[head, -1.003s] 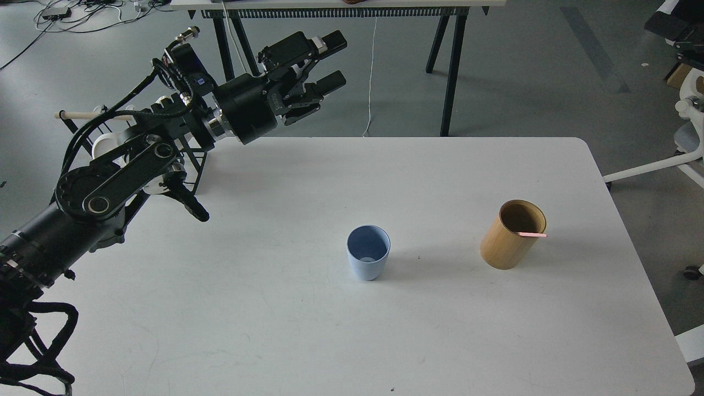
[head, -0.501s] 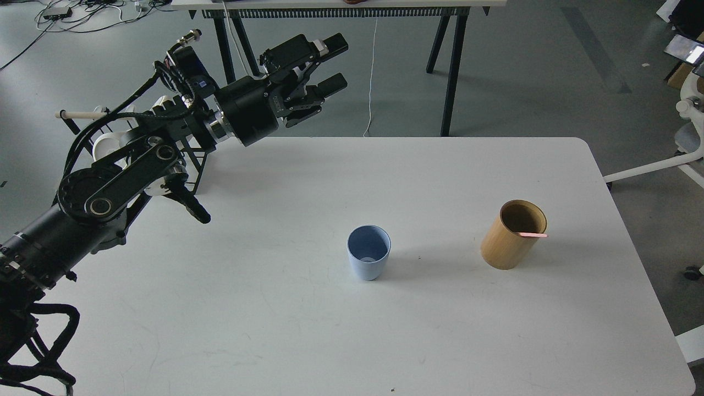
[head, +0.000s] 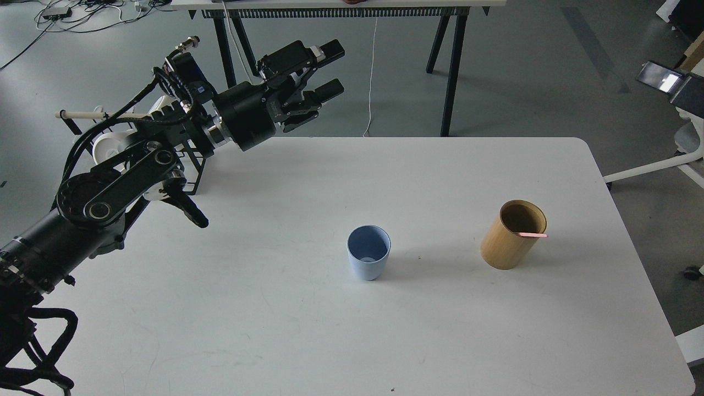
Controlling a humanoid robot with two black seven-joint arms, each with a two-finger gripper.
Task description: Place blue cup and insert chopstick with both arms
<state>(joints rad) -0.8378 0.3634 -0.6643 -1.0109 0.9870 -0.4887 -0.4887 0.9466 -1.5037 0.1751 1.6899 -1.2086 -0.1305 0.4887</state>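
The blue cup point(head: 368, 254) stands upright and empty on the white table point(head: 286, 330), near its middle. A pink chopstick point(head: 532, 235) lies inside the tan bamboo cylinder point(head: 511, 236) to the right, with only its tip showing over the rim. My left gripper point(head: 331, 70) is open and empty, held high above the table's far left edge, far from the cup. A dark part with a bright face point(head: 663, 81) enters at the top right edge. It seems to be the end of my right arm, and its fingers cannot be made out.
A black wire rack with a pale wooden rod point(head: 82, 115) and a white mug point(head: 107, 146) stands at the table's far left, behind my left arm. Another table's black legs point(head: 451, 71) stand beyond the far edge. White chair parts point(head: 682, 154) are at the right.
My left gripper has barely moved and stayed open. The dark part at the top right has moved down and left into view. The cup and the cylinder have not moved.
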